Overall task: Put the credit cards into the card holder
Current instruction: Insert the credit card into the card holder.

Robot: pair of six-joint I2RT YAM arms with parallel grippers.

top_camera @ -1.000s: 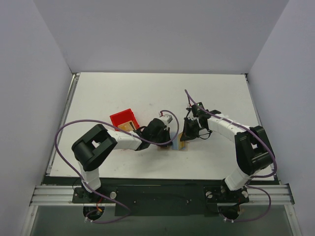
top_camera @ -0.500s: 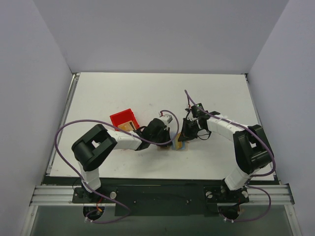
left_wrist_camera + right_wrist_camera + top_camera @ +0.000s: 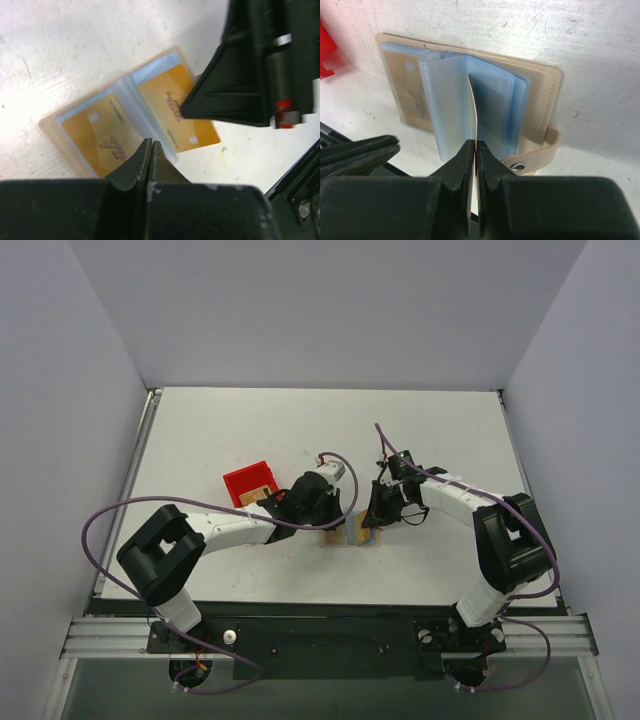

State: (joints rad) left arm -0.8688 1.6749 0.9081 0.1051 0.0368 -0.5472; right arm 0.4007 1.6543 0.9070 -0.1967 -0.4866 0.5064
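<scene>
The card holder (image 3: 352,533) lies open on the table, beige with light blue sleeves (image 3: 445,100). In the left wrist view one orange credit card (image 3: 100,140) sits in its left sleeve. A second credit card (image 3: 175,107) lies partly in the right sleeve and sticks out at the lower right. My right gripper (image 3: 475,150) is shut on that card's edge (image 3: 473,110), which stands edge-on between the sleeves. My left gripper (image 3: 151,146) is shut and empty, just above the holder's near edge. The snap tab (image 3: 540,150) lies to the right.
A red plastic bin (image 3: 250,483) stands left of the holder, behind my left arm, with a tan item at its near edge. Its corner shows in the right wrist view (image 3: 325,55). Both grippers crowd the holder at the table's middle front.
My left arm has swung its elbow to the left and drawn its gripper up above the holder. The right gripper has edged slightly left, still holding the card.
</scene>
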